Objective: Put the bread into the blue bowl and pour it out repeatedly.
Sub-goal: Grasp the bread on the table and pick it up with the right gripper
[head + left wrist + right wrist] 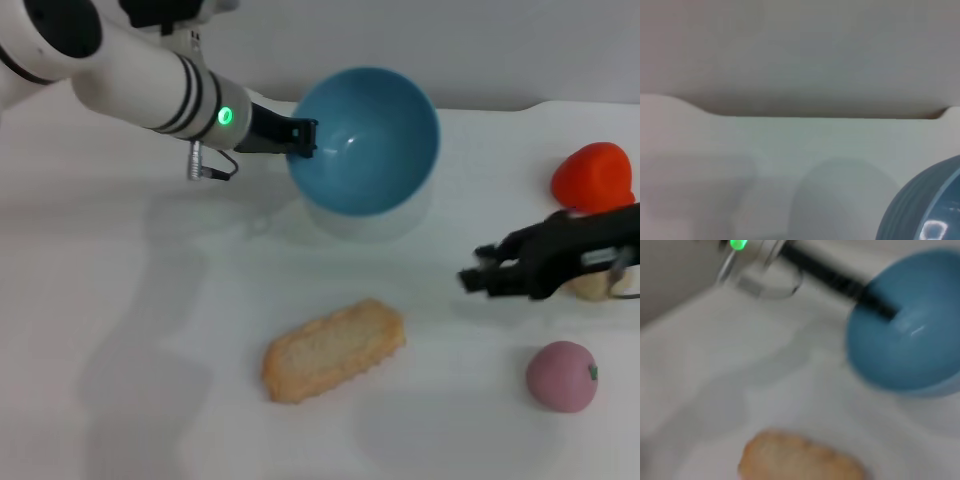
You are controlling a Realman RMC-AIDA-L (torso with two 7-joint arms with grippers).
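The bread (334,350) lies on the white table (120,330) with its plain tan underside up, in front of the blue bowl (365,140) and apart from it. Its long axis runs diagonally, the end nearer the right arm being also the farther one from the robot.

The left gripper (300,138) pinches the rim of the blue bowl and holds it tilted, with the opening toward the robot; the bowl is empty.

The right gripper (478,278) hovers clear of the bread's right end, and the bread lies from it toward the robot's left and a little nearer to the robot. I judge the right arm is the nearer one for the pick, and it should close across the short width of the loaf. Its jaws look narrowly apart and hold nothing.

A tan object is half hidden behind the right gripper, so I cannot name it. A red toy (594,176) and a pink round fruit (562,375) stay at the right.
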